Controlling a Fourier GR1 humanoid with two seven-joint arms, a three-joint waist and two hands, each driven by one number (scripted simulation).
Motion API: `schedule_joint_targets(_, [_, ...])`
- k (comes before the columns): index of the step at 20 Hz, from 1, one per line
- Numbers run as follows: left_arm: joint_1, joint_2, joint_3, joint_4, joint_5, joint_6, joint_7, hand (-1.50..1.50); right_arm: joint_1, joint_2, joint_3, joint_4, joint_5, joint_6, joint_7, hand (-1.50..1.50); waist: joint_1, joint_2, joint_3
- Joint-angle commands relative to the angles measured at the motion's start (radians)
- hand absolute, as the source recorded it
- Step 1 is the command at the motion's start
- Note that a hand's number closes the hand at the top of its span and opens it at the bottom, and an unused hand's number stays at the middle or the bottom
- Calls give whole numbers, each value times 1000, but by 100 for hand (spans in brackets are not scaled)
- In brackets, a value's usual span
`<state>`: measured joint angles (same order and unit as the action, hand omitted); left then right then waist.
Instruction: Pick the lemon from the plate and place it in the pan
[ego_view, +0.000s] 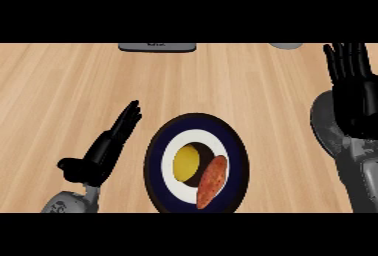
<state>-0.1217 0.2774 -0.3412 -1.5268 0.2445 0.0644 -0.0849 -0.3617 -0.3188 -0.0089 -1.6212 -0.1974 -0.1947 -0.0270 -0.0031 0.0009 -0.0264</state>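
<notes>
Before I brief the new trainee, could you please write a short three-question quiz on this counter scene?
1. True or false: the lemon lies on the plate.
2. What touches the lemon's right side? A) sweet potato B) spoon C) cup
3. Which hand is nearer the plate: the left hand or the right hand?

Key: 1 true; 2 A; 3 left hand.
</notes>
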Motion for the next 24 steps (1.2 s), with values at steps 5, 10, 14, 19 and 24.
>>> schedule_joint_targets(5, [-43,67,222,-12,45,136,142,0,-75,148,187,-122,92,-75,43,150,22,-7,26])
schedule_joint_targets(10, [24,63,240,-4,63,168,179,0,227,69,346,-161,498,-275,17,150,-29,-20,23])
schedule_joint_targets(14, [27,88,259,-45,52,188,214,0,469,11,440,-332,648,-326,122,-150,-42,-19,25])
schedule_joint_targets(19, [-7,121,304,-39,99,135,255,0,534,-97,513,-447,884,-248,251,-150,-14,-7,24])
schedule_joint_targets(24, [-35,72,259,-66,57,167,270,0,401,-100,540,-659,1006,14,563,-150,1,-4,24])
